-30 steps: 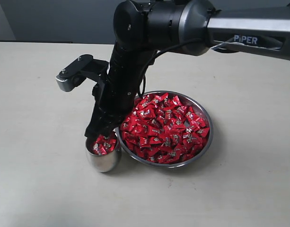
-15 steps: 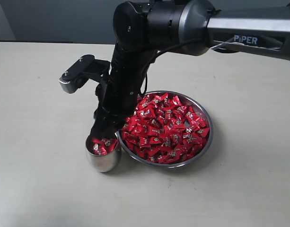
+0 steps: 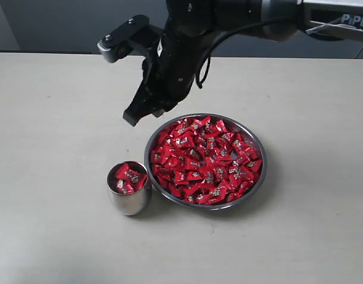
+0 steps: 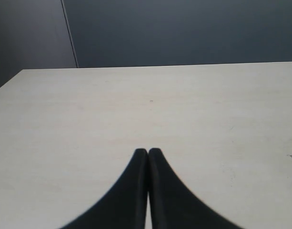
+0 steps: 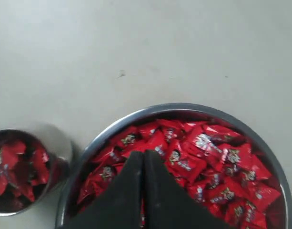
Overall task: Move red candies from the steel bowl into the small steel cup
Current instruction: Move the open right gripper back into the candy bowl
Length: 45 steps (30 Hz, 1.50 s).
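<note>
We judge ourselves between loads: our right claw [image 3: 132, 117] hangs empty, jaws pressed together and touching nothing, with the red candies [image 3: 208, 160] in the steel bowl [image 3: 208, 207] just beneath its tips. The small steel cup [image 3: 129, 204], nearly full, stands lower, off to one side. Next we must open, descend and pinch one candy. Our left claw [image 4: 148, 152] is closed too, over the surface [image 4: 150, 105].

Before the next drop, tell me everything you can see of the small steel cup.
The small steel cup is a polished, handleless tumbler with rounded sides. It stands upright on the pale table, close against the steel bowl; whether they touch is unclear. Red candies fill it nearly to the rim. The right hand, shut, hangs clear of it.
</note>
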Available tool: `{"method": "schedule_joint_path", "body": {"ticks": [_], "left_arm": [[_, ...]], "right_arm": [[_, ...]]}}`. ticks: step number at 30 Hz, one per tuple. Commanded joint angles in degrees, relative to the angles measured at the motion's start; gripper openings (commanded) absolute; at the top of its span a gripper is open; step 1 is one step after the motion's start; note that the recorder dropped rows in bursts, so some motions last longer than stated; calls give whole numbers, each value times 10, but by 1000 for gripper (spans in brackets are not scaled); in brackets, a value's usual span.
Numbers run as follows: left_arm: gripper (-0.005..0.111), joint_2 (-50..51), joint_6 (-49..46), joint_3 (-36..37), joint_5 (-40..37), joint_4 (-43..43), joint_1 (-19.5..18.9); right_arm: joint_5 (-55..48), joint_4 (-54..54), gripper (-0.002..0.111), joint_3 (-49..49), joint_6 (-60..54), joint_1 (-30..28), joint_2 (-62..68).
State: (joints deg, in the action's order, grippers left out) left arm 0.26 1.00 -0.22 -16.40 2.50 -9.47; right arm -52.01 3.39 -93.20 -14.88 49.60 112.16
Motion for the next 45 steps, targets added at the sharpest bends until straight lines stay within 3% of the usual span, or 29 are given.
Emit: {"method": "schedule_joint_path", "body": {"ticks": [1, 7, 14, 21, 27, 33, 45], "left_arm": [[0, -3, 1, 2, 1, 1, 0], [0, -3, 1, 2, 1, 1, 0], [0, -3, 1, 2, 1, 1, 0], [0, -3, 1, 2, 1, 1, 0], [0, -3, 1, 2, 1, 1, 0], [0, -3, 1, 2, 1, 1, 0], [0, -3, 1, 2, 1, 1, 0]], "right_arm": [[17, -14, -1, -1, 72, -46, -8], [65, -14, -1, 14, 138, -97, -27], [150, -16, -1, 146, 149, -131, -73], [161, -15, -1, 238, 144, -136, -85], [142, -2, -1, 241, 121, -136, -86], [117, 119, -1, 241, 37, -136, -86], [102, 167, -1, 241, -34, -124, -86]]}}
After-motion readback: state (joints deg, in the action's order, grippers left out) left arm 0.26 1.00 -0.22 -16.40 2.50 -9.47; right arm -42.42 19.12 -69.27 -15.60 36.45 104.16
